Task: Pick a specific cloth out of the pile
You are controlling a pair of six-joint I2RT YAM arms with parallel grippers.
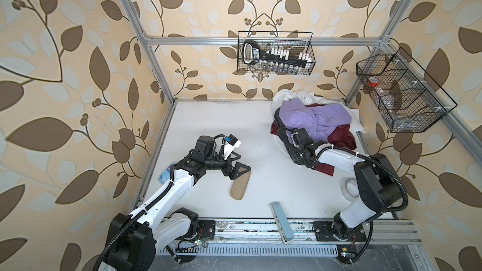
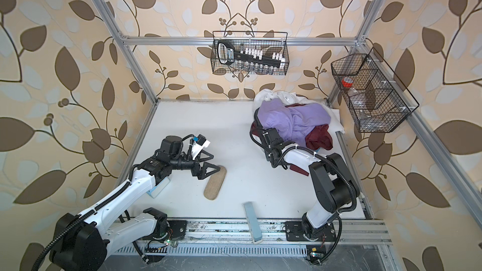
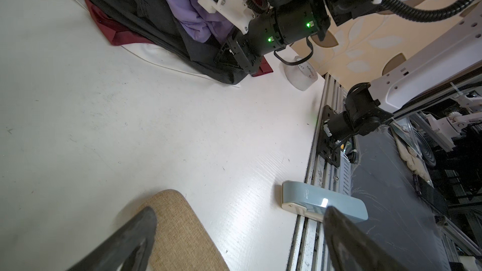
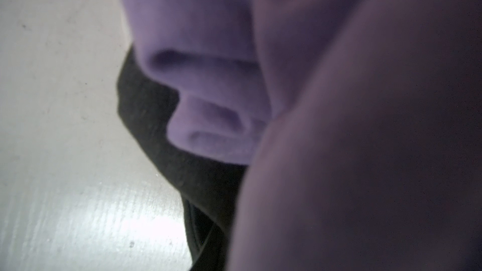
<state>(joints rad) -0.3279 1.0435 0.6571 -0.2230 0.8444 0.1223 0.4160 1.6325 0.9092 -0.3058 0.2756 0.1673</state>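
Charcoal fabric, the cloth (image 3: pixel 140 14), lies under the lilac garment (image 3: pixel 187 11) at the edge of the pile (image 1: pixel 326 118), touching the right pincer (image 3: pixel 225 58), whose jaws are buried; clenched or not, I cannot tell. Pinch only black folds, then draw away low, sideways.

Bright even light, blurred right-wrist close-up

The counter (image 1: pixel 260 131) is open through its middle and far left, while the pile (image 1: pixel 320 121) fills the far right corner, the tan case (image 1: pixel 240 187) lies just beside the left hand (image 1: pixel 245 162), and a grey-blue case (image 1: pixel 281 221) and tape roll (image 1: pixel 344 190) sit toward the front.
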